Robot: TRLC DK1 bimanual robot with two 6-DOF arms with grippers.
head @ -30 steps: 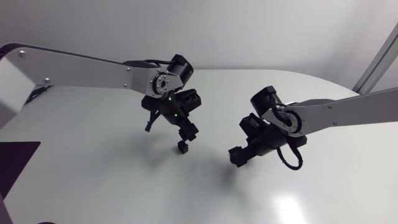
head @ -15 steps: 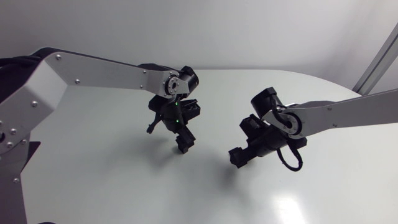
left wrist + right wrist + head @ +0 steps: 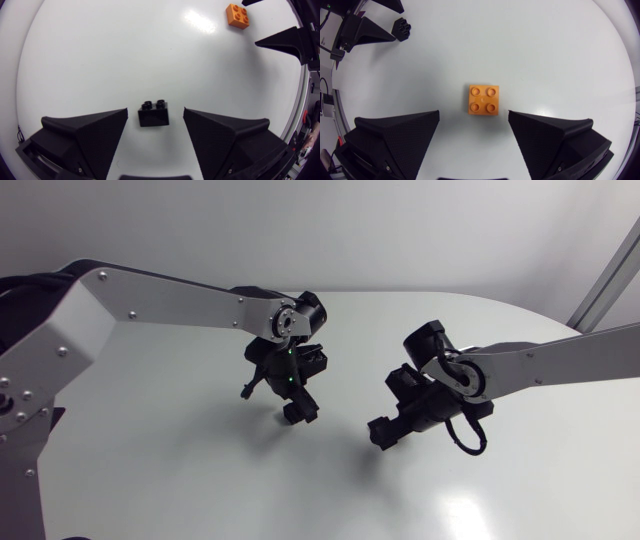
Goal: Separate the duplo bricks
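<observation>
Since your left arm's big elbow link has swung into the head view over the last second and the wrist has turned, check the left tool (image 3: 155, 117) first. It's wide, fingers (image 3: 95, 132) spread, holding nothing. The black brick (image 3: 153, 113) sits on the surface (image 3: 100, 50) between those fingers, studs up, touching neither. Well ahead of that tool lies the orange brick (image 3: 238, 15), between the fingers of the right tool (image 3: 473, 116). That tool is also wide and empty and hasn't moved in that second. The orange brick is clear of both its fingers, and the black one is far ahead of it, beside the left tool. So the two bricks are well apart and nothing is stacked. This reads as neither brick held yet. The left arm's shift looks like coming down over the black brick, as if to grasp it. Grasping the black brick seems to come next, so don't nudge either brick.
</observation>
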